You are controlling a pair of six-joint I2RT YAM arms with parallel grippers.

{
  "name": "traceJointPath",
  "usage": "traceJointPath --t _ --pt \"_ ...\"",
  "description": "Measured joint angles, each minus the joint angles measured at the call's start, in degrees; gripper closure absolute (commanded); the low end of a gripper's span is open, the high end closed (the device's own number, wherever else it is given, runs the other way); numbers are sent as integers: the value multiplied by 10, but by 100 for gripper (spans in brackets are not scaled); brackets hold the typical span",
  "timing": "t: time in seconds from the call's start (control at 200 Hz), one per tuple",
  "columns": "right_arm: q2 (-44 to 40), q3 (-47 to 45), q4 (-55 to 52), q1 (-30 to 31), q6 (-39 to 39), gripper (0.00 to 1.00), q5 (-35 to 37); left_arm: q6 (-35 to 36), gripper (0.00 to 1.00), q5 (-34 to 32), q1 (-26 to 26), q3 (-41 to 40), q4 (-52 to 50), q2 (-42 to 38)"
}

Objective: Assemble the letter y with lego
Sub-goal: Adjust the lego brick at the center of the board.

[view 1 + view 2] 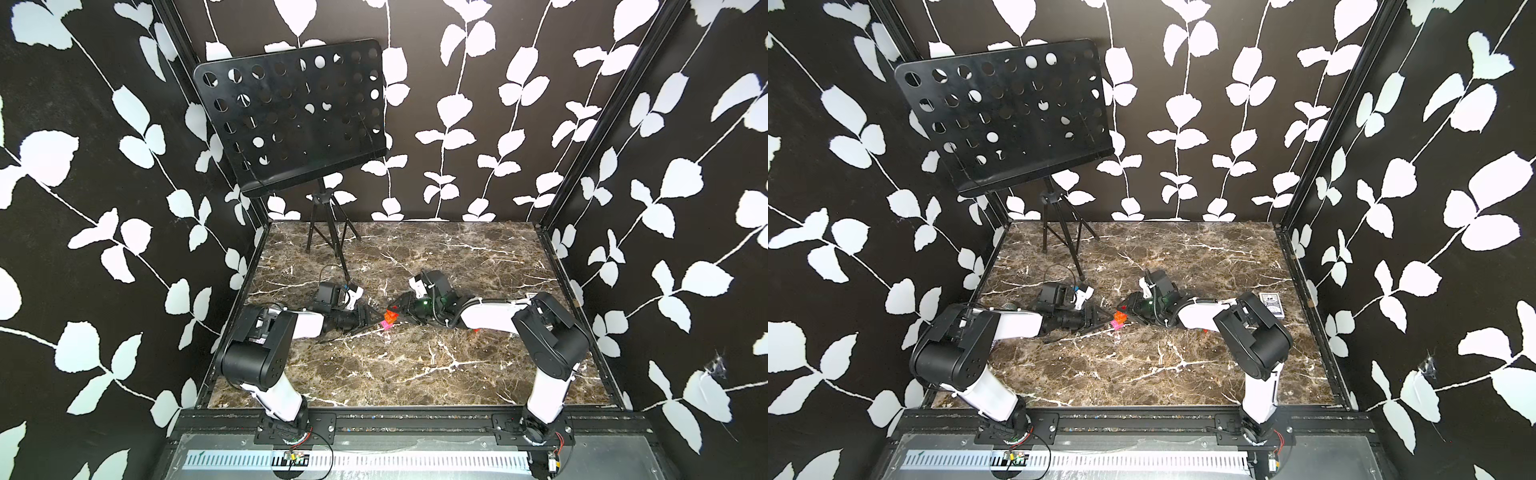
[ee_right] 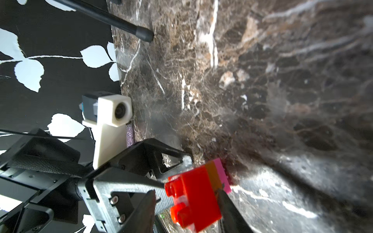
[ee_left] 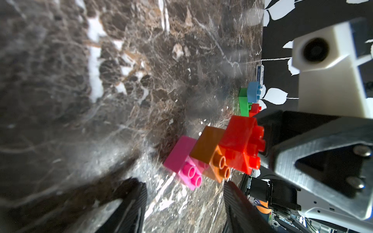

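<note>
Dark brown marble-look tabletop [image 1: 415, 374] boxed in by black walls with white leaf print, plus a black perforated music stand [image 1: 291, 116] parked in the back corner, well apart from the action

So the stem of the y is a little stack of three studded plastic bricks: pink brick [image 3: 181, 155], orange brick [image 3: 207, 143], red squarish brick [image 3: 240, 137], joined in a staggered line. It sits mid-table, right between the two grippers. The right gripper [image 2: 185, 190] has its jaws clamped on the red squarish brick, with the pink end pointing down at the marble. I can't tell if pink actually touches the surface or hangs just off it.

My guess is it's held by the red end so the pink and orange end is left free for the other side. The left gripper [image 3: 184, 184] has its jaws spread and empty, tips either side of that pink end but not on it.

The top of the y waits further back near the right arm: a longer green brick [image 3: 243, 100] with a light blue brick [image 3: 253, 91] and a second small red brick [image 3: 254, 108] stuck on it.

Pose-wise, both arms are stretched low, forearms nearly flat over the table, wrists turned so the grippers face each other nose to nose
</note>
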Motion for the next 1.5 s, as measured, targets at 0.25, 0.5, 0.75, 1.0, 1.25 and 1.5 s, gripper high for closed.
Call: traceJointPath --t 0.25,0.5,0.75,1.0,1.25,1.5 --pt "-1 -23 16 11 14 53 19 -6 38 3 -5 -5 29 3" --pt "-24 -50 26 22 26 54 50 -6 40 3 -13 -5 33 4" --pt "-32 -57 38 28 34 55 70 -4 44 2 -23 -5 33 10" --pt "-32 -57 48 30 37 55 72 -3 46 -2 -27 -4 32 15" --pt "-32 -57 48 33 35 51 72 5 50 -10 -27 13 23 25" --pt "-57 -51 -19 26 4 44 71 30 50 -13 -27 24 -4 25"
